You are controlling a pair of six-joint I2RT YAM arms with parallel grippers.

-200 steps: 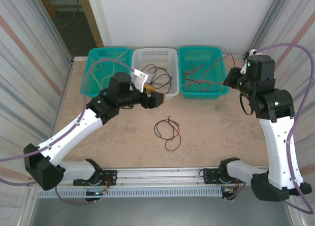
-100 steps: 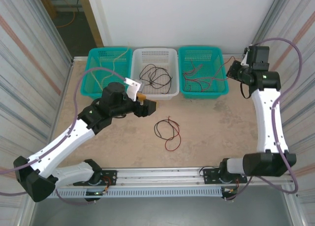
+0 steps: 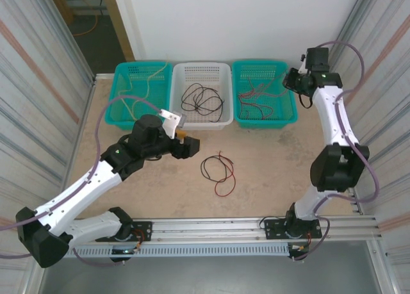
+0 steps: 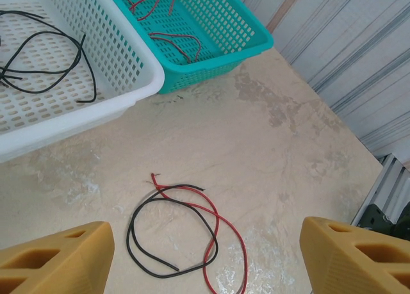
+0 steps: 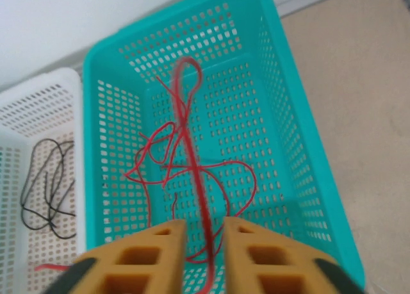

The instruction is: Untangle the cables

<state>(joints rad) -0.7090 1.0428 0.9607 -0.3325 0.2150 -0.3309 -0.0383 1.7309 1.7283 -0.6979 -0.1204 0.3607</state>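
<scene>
A red cable (image 4: pixel 221 223) and a black cable (image 4: pixel 134 233) lie looped through each other on the table (image 3: pixel 218 169). My left gripper (image 4: pixel 206 237) hovers over them, wide open and holding nothing, just left of the tangle in the top view (image 3: pixel 189 145). My right gripper (image 5: pixel 205 223) is over the right teal basket (image 3: pixel 264 63), near its back right corner (image 3: pixel 288 84). Its jaws stand apart, and a blurred red cable (image 5: pixel 191 147) hangs loose in the gap, over several red cables (image 5: pixel 154 159) in the basket.
The white basket (image 3: pixel 202 65) holds black cables (image 3: pixel 202 98). The left teal basket (image 3: pixel 142 66) holds pale yellow cables (image 3: pixel 138 89). All three baskets stand in a row at the table's back. Corrugated walls close in both sides.
My right arm reached back over the right teal basket, and its jaws went from shut to apart, freeing the red cable. My left gripper drew back from the white basket toward the tangle.
</scene>
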